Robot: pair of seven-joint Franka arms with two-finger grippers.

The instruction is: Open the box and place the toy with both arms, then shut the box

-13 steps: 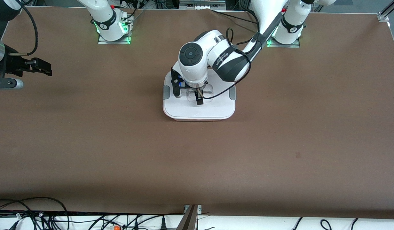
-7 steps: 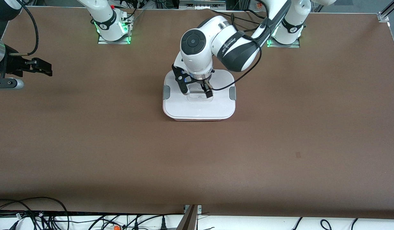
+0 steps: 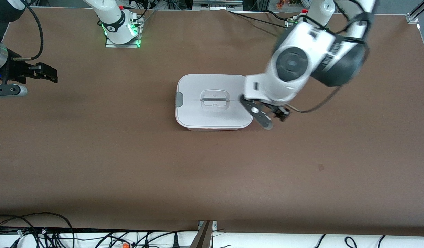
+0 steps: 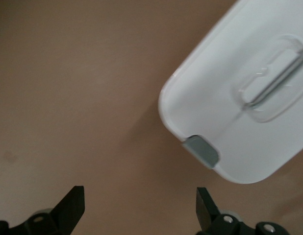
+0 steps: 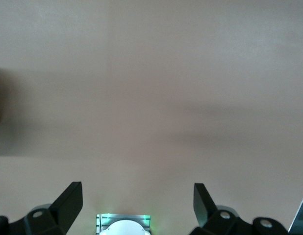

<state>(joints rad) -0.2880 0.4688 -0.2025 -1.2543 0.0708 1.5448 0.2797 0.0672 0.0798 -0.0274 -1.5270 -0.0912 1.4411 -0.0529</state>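
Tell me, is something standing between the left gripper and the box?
Nothing visible does. The left gripper, fingers open, is over bare table beside the box, at the left arm's end; its white lid is on.

Box (image 3: 214, 101) lid unobstructed — left tool (image 3: 272, 119) beside clip end.

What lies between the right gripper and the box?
Only bare brown table, as the front view shows. The right gripper hangs open at the right arm's end; the box sits mid-table, lid on.
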